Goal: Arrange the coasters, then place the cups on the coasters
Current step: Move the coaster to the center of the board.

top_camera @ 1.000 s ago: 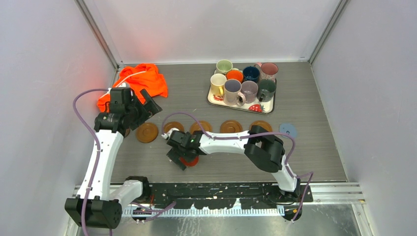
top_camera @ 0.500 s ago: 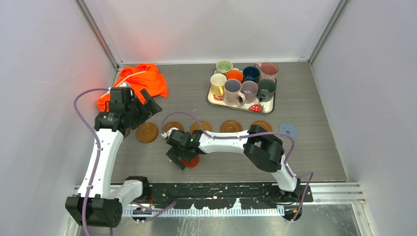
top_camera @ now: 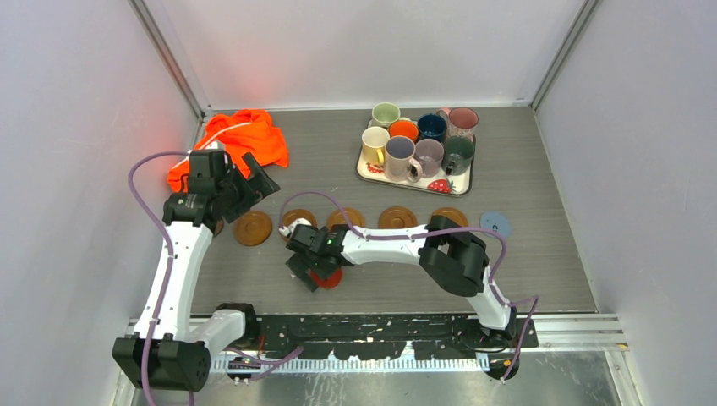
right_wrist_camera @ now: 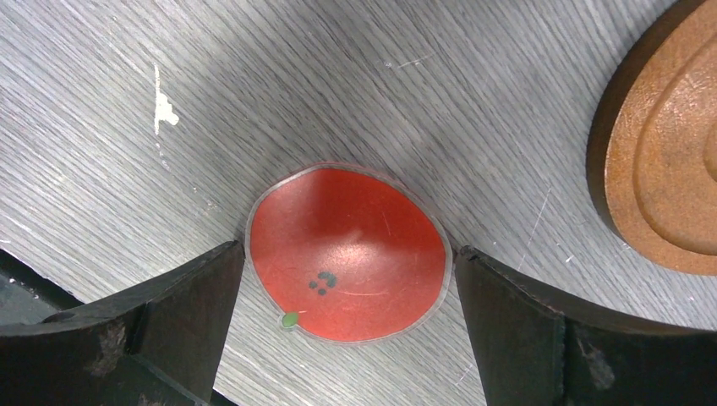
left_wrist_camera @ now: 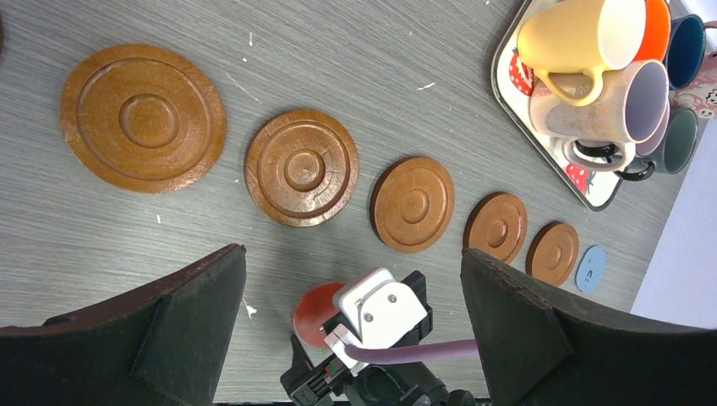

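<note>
One red coaster (right_wrist_camera: 347,254), flat on grey counter (right_wrist_camera: 338,85), between spread fingers (right_wrist_camera: 169,330) of right hand (right_wrist_camera: 347,317); brown ringed coaster (right_wrist_camera: 668,161) at right edge.

It was a robotics lab cell: plain white panels (top_camera: 363,51) on aluminium posts (top_camera: 169,59) rose beyond the left gripper (top_camera: 262,179) and right gripper (top_camera: 309,275), with a metal mounting rail (top_camera: 575,328) behind them.

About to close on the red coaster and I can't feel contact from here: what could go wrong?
1. The red coaster lies thin and flat between the fingers of the open right end effector; closing may slip over its rim or scrape the table.
2. A wooden coaster sits close by; sliding the red one could knock it out of its row.
</note>
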Action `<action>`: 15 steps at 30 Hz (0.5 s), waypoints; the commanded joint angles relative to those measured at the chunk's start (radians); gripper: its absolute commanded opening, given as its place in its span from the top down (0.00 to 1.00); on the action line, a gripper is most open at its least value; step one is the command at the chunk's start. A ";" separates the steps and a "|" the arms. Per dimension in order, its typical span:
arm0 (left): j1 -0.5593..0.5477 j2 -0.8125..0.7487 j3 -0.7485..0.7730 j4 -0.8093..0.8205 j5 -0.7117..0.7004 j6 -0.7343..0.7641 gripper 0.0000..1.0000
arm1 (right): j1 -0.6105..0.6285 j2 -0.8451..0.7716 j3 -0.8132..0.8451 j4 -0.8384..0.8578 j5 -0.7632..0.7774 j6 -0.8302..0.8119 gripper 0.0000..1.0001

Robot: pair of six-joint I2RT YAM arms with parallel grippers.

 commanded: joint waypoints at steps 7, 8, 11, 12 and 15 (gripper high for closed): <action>0.007 -0.013 -0.016 0.041 0.029 0.005 0.00 | -0.003 -0.043 -0.058 -0.055 0.057 0.075 0.00; 0.007 -0.013 -0.016 0.041 0.030 0.005 0.00 | -0.003 -0.045 -0.062 -0.061 0.066 0.082 0.00; 0.007 -0.012 -0.018 0.045 0.036 0.002 0.00 | -0.004 -0.064 -0.090 -0.068 0.084 0.099 0.02; 0.007 -0.012 -0.020 0.046 0.037 0.002 0.00 | -0.003 -0.071 -0.099 -0.066 0.089 0.104 0.02; 0.007 -0.011 -0.027 0.052 0.045 -0.003 0.00 | -0.003 -0.086 -0.121 -0.059 0.098 0.119 0.05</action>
